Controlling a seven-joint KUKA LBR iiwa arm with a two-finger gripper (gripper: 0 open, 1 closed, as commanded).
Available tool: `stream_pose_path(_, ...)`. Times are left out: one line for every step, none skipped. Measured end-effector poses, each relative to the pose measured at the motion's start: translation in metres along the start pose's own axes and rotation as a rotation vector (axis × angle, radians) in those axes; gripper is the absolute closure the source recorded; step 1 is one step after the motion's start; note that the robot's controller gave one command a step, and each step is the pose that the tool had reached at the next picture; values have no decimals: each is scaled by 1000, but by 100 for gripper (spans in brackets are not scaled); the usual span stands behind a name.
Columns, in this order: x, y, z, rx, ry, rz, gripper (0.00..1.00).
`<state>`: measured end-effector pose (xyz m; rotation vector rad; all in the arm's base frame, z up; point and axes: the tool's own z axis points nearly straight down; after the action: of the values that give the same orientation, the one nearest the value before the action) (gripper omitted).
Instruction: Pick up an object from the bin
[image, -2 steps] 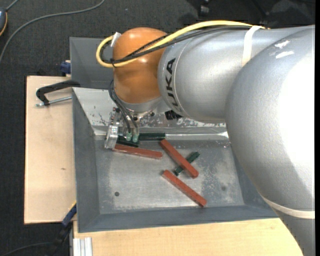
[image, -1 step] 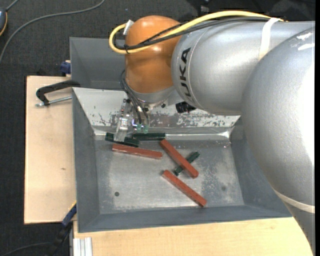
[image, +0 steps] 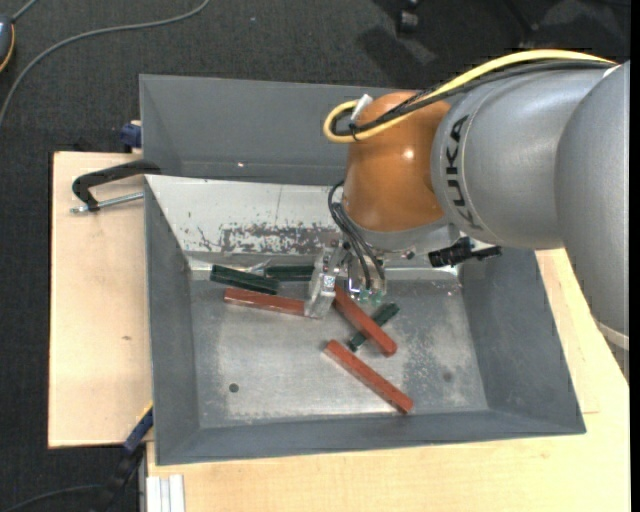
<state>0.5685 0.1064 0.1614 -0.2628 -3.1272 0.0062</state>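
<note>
My gripper (image: 345, 294) hangs low over the middle of the bin, open, under the orange wrist cover. One silver fingertip (image: 321, 292) stands at the right end of a red-brown bar (image: 262, 300) that lies flat to the left. The upper end of a short red-brown bar (image: 368, 328) lies between my fingers and slants down to the right. A small dark green piece (image: 386, 313) lies against that bar. A longer red-brown bar (image: 368, 376) lies in front of it, apart from my fingers.
Two dark green bars (image: 244, 279) (image: 291, 270) lie by the back wall, left of the gripper. The other end of the small dark green piece (image: 354, 342) sits between the two red-brown bars. The arm covers the bin's right back corner.
</note>
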Motion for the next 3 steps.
stream_pose_path(0,6,-2,-5,-4,-7,0)
stream_pose_path(-2,-7,91,-9,-6,185,0)
stream_pose_path(-1,-8,91,-7,-5,184,100)
